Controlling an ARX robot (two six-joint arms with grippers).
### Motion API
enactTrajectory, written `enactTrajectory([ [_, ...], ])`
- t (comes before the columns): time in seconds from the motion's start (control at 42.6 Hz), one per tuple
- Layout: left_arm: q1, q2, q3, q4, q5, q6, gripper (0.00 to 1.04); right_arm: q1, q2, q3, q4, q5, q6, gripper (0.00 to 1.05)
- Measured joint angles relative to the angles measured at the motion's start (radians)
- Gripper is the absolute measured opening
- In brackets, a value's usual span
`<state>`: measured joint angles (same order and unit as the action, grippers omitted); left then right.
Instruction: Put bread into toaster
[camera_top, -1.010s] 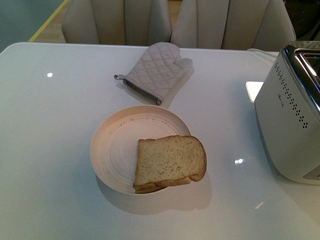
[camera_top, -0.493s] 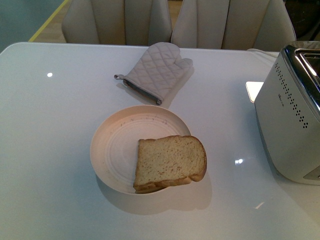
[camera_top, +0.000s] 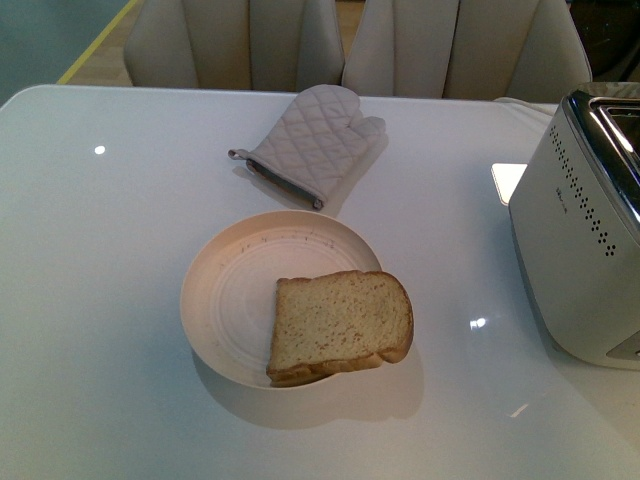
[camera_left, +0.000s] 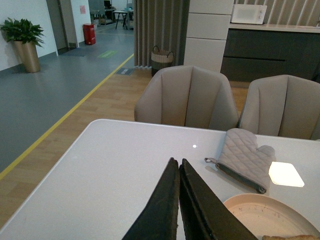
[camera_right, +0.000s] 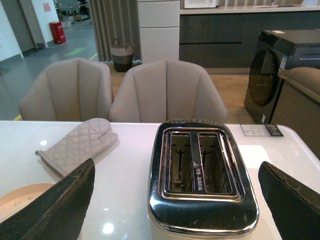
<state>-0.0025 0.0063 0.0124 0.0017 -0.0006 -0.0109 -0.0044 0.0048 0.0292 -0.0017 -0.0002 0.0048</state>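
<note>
A slice of light-brown bread (camera_top: 340, 324) lies on the right part of a pale round plate (camera_top: 225, 300) in the middle of the white table, its crust hanging over the plate's rim. The white toaster (camera_top: 575, 250) with its chrome top stands at the table's right edge. In the right wrist view the toaster (camera_right: 200, 170) shows two empty slots, and my right gripper (camera_right: 177, 192) is open, its fingers wide apart on either side of it. My left gripper (camera_left: 176, 162) is shut with nothing in it, above the table, with the plate's rim (camera_left: 260, 205) close by. Neither arm shows in the front view.
A grey quilted oven mitt (camera_top: 312, 143) lies beyond the plate toward the table's far edge. Two beige chairs (camera_top: 240, 42) stand behind the table. A bright patch of reflected light (camera_top: 507, 180) sits on the table beside the toaster.
</note>
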Motion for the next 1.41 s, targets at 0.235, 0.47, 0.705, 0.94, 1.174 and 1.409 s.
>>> enactTrajectory([
  [0.235,0.000,0.000,0.000,0.000,0.000,0.000,0.51,0.000,0.000,0.000,0.000,0.000,0.000,0.96],
  [0.47,0.000,-0.001,0.000,0.000,0.000,0.000,0.98,0.172,0.278,0.124,-0.236,0.299,0.033,0.96],
  [0.705,0.000,-0.002,0.000,0.000,0.000,0.002,0.98,0.243,0.573,0.219,-0.041,0.195,0.108,0.96],
  [0.94,0.000,-0.002,0.000,0.000,0.000,0.002,0.98,0.314,1.074,0.333,0.223,0.091,0.258,0.96],
  [1.174,0.000,-0.002,0.000,0.000,0.000,0.002,0.98,0.352,1.549,0.480,0.377,0.041,0.422,0.96],
  [1.409,0.000,-0.002,0.000,0.000,0.000,0.002,0.98,0.336,1.891,0.623,0.488,-0.095,0.536,0.96],
])
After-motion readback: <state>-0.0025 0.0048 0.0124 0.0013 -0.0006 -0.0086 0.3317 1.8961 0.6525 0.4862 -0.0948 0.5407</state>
